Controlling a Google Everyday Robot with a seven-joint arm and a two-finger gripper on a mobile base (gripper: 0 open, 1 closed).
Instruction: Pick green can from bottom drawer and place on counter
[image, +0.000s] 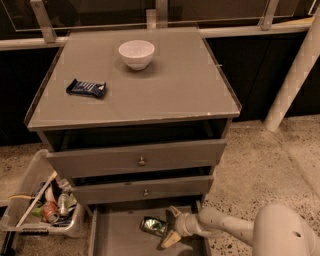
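The green can (153, 226) lies on its side on the floor of the bottom drawer (120, 239), which is pulled out at the foot of the cabinet. My gripper (170, 228) reaches in from the right, its pale fingers spread apart just right of the can, one finger above and one below. It holds nothing. The counter (165, 90) is the flat grey-brown cabinet top above.
A white bowl (136, 53) and a dark blue snack packet (86, 88) sit on the counter. Two knobbed drawers (141, 161) stick out above the bottom drawer. A clear bin (45, 205) with a red can and rubbish stands on the floor at left. A white post (292, 80) rises at right.
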